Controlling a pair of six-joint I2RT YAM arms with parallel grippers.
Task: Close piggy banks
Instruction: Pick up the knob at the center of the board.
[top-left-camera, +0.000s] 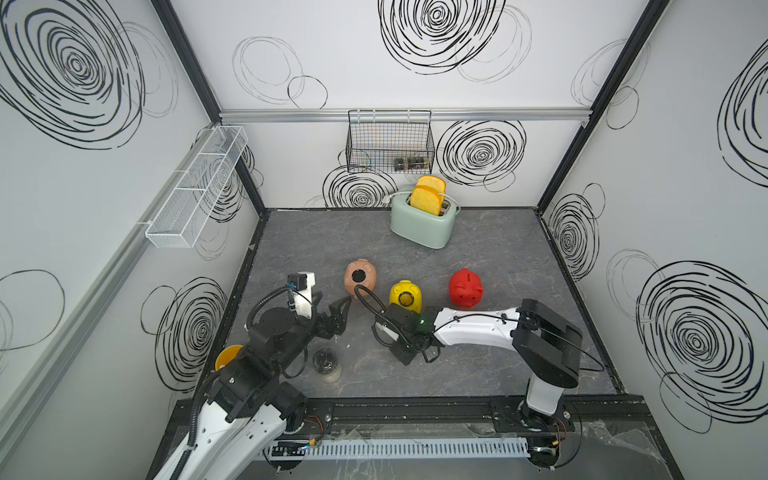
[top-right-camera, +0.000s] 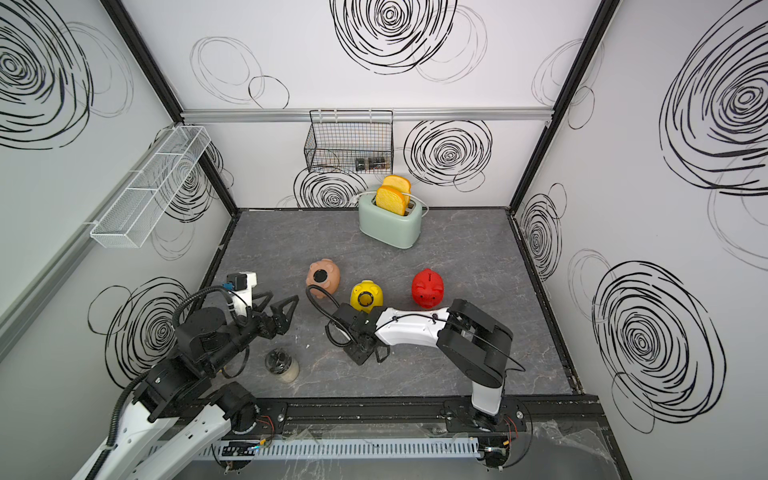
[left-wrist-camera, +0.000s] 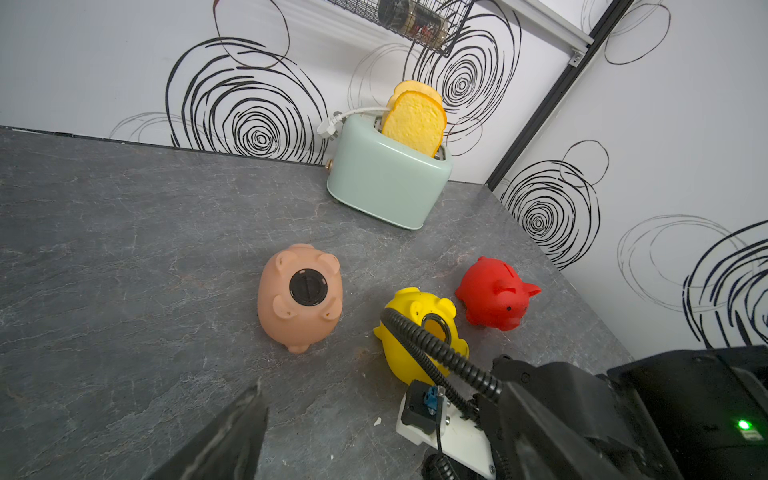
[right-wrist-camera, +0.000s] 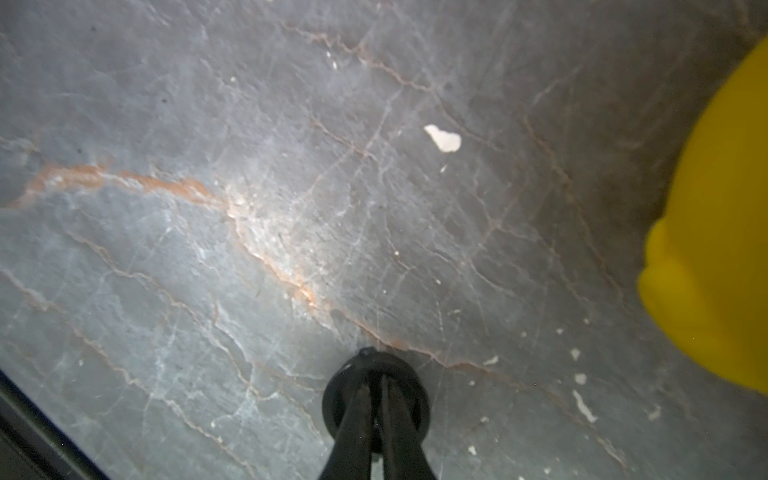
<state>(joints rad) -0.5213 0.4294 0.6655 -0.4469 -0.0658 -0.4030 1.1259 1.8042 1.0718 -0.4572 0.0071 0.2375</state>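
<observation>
Three piggy banks sit mid-table. The pale pink pig (top-left-camera: 360, 277) (left-wrist-camera: 299, 316) lies belly up with a black plug (left-wrist-camera: 308, 286) in its hole. Beside it the yellow pig (top-left-camera: 405, 296) (left-wrist-camera: 415, 332) lies with its belly hole (left-wrist-camera: 436, 326) uncovered. The red pig (top-left-camera: 466, 288) (left-wrist-camera: 494, 295) stands upright. In the right wrist view my right gripper (right-wrist-camera: 377, 382) points down at the table, shut on a round black plug (right-wrist-camera: 376, 361) close to the yellow pig (right-wrist-camera: 715, 249). My left gripper (top-right-camera: 278, 301) hangs open and holds nothing, near the pink pig; both fingers show.
A mint-green toaster (top-left-camera: 424, 228) with toast stands at the back. A glass jar (top-left-camera: 327, 365) with dark pieces and a yellow mug (top-left-camera: 227, 357) sit front left by the left arm. A black wire basket (top-left-camera: 388, 141) and a white mesh basket (top-left-camera: 195, 187) hang on the walls.
</observation>
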